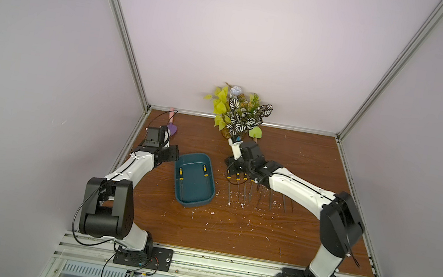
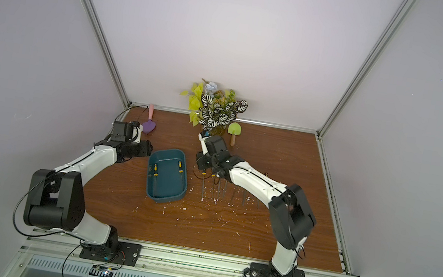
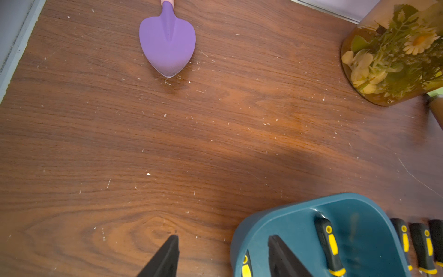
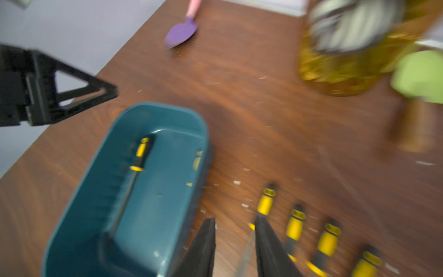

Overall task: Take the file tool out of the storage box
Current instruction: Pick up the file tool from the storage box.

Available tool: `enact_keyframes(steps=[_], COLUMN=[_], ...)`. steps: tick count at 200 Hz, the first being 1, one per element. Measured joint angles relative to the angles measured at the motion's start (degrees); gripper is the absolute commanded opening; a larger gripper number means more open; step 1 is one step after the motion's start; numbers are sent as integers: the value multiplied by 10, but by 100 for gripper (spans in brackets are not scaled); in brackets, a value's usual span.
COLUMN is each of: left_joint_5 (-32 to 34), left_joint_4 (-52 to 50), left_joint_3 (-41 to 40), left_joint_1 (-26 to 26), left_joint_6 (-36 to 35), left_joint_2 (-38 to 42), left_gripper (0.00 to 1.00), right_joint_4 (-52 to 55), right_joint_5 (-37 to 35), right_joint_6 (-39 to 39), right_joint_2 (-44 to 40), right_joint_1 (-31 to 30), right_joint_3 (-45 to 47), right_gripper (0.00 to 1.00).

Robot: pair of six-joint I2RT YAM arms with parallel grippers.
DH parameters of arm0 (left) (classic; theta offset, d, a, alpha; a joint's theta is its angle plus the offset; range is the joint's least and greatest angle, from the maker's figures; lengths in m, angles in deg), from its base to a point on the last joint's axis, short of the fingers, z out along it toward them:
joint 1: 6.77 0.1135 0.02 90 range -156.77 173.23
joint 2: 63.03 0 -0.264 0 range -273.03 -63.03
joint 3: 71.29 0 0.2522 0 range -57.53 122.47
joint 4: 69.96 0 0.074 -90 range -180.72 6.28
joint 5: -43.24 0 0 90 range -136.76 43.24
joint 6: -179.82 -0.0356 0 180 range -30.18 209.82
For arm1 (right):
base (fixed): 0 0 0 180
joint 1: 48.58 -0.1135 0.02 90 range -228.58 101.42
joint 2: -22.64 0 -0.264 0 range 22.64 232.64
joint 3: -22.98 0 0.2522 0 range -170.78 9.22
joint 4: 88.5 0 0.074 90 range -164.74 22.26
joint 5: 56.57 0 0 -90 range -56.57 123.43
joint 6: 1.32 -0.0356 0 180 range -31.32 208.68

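My right gripper [image 4: 235, 219] hung parted above the nearest file tool [image 4: 265, 203] in the row [image 1: 240, 180] laid beside the storage box [image 1: 191, 190], gripping nothing. Only its wrist view showed that gap, which my wrist hid in both top views. My left gripper [image 3: 223, 237], spread and empty, hovered at the box's far corner, likely to steady it. Two file tools [image 1: 180, 173] lay inside.
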Motion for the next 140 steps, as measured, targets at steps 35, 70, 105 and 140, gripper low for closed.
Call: enact_keyframes(steps=[35,70,105,140], left_joint_5=[17,15,11,3], left_joint_4=[-2,-2,2,2], left_joint_3=[0,-1,-2,-3], left_joint_1=[13,79,94,93], left_joint_6=[9,23,31,32], left_joint_2=[1,17,31,31], left_gripper=[62,63,64,64], right_joint_4=[8,37,110,193], right_joint_5=[55,85,99,100], right_joint_6=[-15,-20,-15,-11], right_joint_2=[134,242,344,444], right_joint_1=[-47,-71,-82,-88], right_joint_3=[-130,-263,-414,-581], right_gripper=[38,41,41,41])
